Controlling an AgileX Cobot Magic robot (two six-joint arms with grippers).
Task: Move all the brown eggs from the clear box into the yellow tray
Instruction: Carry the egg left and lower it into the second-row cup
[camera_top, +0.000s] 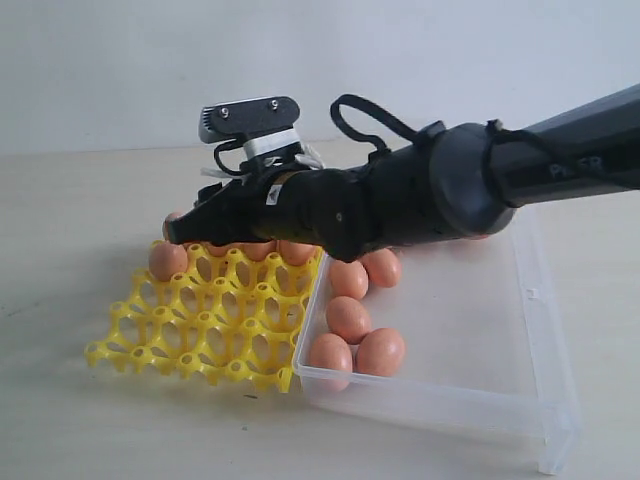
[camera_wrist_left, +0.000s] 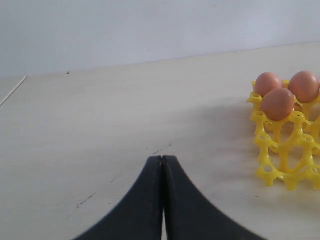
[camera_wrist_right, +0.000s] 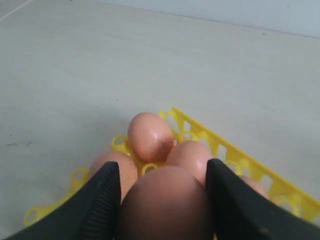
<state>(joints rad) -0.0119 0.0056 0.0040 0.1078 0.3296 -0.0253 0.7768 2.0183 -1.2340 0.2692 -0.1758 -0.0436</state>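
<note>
On the pale flat surface (camera_top: 80, 200), the large shallow clear plastic box (camera_top: 430, 392) stands at the right. The bright yellow plastic egg tray (camera_top: 200, 330), a grid of open cups, lies just beside the left wall of the box.

The black right arm (camera_top: 450, 190) reaches across the box to the far left part of the tray. The right gripper (camera_wrist_right: 162, 172) holds one smooth orange-brown oval egg (camera_wrist_right: 165, 205) between its two black fingers, jaws spread to the egg's width. The held egg is over the far cups; it is not seated yet.

Progress, as judged:
- Done: at least four seated eggs (camera_wrist_right: 149, 135) occupy far cups. The near rows are vacant.
- Left: five loose eggs (camera_top: 348, 318) lie in the left part of the box; the arm may hide more. Roughly half remains.

The left gripper (camera_wrist_left: 162, 161) is closed on nothing, well above the surface beside the tray.
</note>
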